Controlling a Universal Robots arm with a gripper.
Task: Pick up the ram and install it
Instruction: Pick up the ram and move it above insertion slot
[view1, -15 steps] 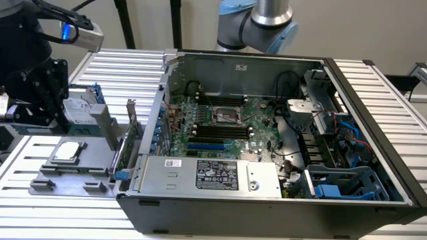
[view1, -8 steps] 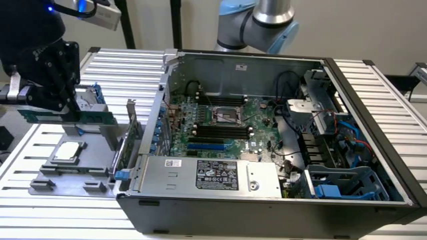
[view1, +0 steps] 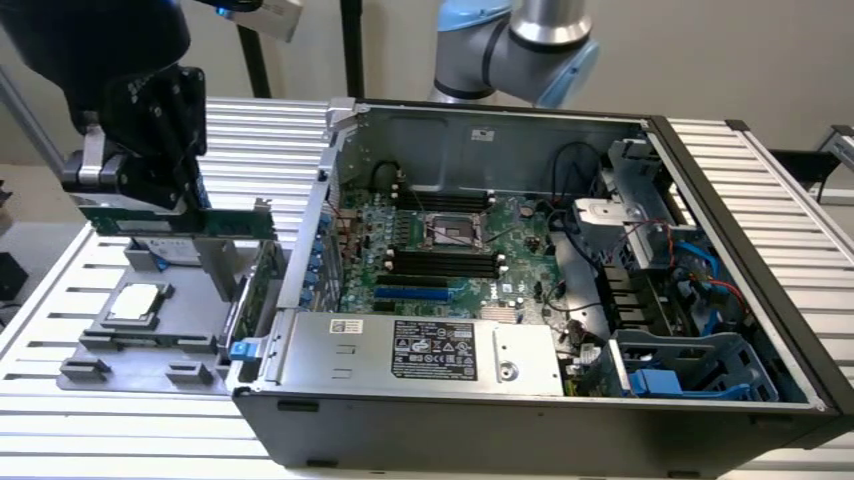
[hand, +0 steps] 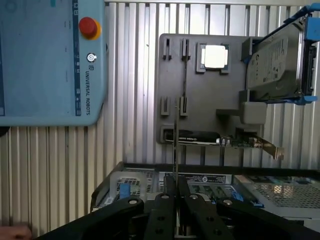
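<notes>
My gripper (view1: 130, 195) hangs over the grey parts tray (view1: 94, 345) at the exterior view's left, beside the open computer case. It is shut on the ram (view1: 123, 222), a thin green stick. In the wrist view the ram (hand: 175, 145) shows edge-on, sticking out from between the black fingers (hand: 165, 197) of the gripper (hand: 175, 189), lifted off the tray (hand: 230, 85). The long black memory slots (view1: 434, 262) lie on the motherboard inside the case, well off toward the exterior view's right of the gripper.
The tray also carries a processor chip (hand: 215, 56), a hard drive (hand: 275, 62) and an upright card with a metal bracket (hand: 235, 141). The case wall (view1: 320, 210) stands between tray and motherboard. A power supply (view1: 414, 350) fills the case's front. A teach pendant (hand: 50, 60) lies nearby.
</notes>
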